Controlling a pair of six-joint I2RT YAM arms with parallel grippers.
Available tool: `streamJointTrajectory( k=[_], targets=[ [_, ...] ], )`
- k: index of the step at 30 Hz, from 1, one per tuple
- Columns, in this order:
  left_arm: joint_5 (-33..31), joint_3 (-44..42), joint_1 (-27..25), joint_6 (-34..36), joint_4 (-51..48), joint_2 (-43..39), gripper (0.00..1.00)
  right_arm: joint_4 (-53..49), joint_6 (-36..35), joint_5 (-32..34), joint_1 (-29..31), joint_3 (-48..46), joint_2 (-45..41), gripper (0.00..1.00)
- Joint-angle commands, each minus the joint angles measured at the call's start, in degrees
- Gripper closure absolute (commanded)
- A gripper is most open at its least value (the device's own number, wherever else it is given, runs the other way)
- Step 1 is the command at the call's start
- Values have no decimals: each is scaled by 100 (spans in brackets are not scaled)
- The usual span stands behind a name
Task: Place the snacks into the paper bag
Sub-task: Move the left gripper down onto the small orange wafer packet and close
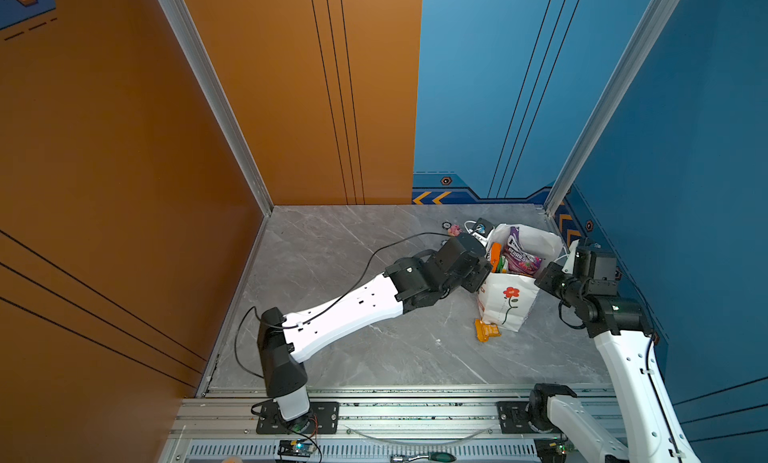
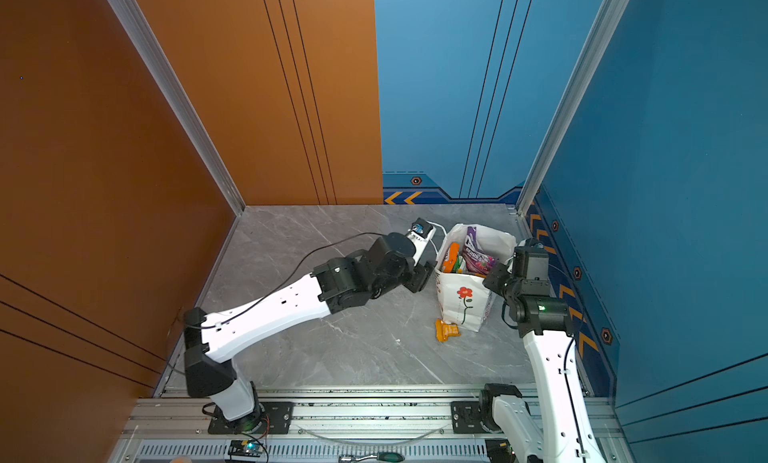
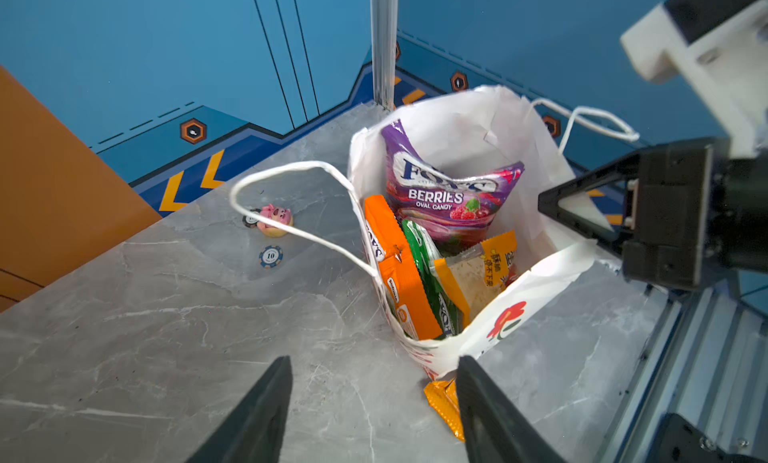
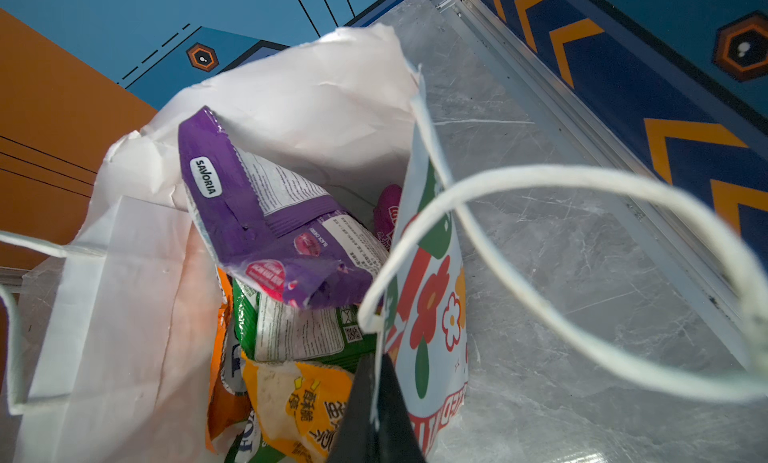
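Our left end effector (image 3: pixel 374 415) stands open and empty. Its two dark fingers are spread above the counter (image 3: pixel 166 315), just beside the top of the paper bag (image 3: pixel 457 120). Our right end effector (image 4: pixel 375 373) is closed on the bag's top edge, pinching the printed wall near a cord handle (image 4: pixel 552 176).

In both top views the bag stands upright between the two arms, near the far right corner of the counter, with its mouth open. Inside we see four of the snacks:
- a purple packet (image 3: pixel 449 199) reading BERRIES, leaning toward the back wall
- an orange packet (image 3: pixel 399 282) on edge against the side wall
- a green packet (image 3: pixel 436 303) next to the orange one
- a yellow packet (image 3: pixel 494 261) with Chinese writing, in front

One small orange packet (image 1: pixel 487 330) lies outside on the counter, touching the bag's base at its near corner.

Beyond the bag's other handle — on the bare counter — sit a pink toy (image 3: pixel 274 219) and a blue chip (image 3: pixel 271 256), close to each other.
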Motion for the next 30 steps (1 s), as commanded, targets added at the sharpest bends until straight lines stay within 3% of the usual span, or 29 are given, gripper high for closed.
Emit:
streamJointTrajectory(
  k=[1, 11, 15, 22, 30],
  targets=[
    [-308, -849, 33, -507, 403, -399, 28, -78, -57, 50, 33, -21, -71, 100],
    [-44, -3060, 413, -2416, 1172, -1186, 23, -97, -40, 57, 33, -21, -87, 100],
    [296, -3785, 393, -3032, 2107, -1163, 20, -114, -40, 54, 32, -25, -113, 100],
    [1412, -4053, 394, -3791, 2957, -152, 19, -140, -43, 85, 32, -47, -165, 100],
    [2597, -3805, 571, -4349, 3846, 921, 19, -149, -66, 72, 31, -46, -169, 100]
  ],
)
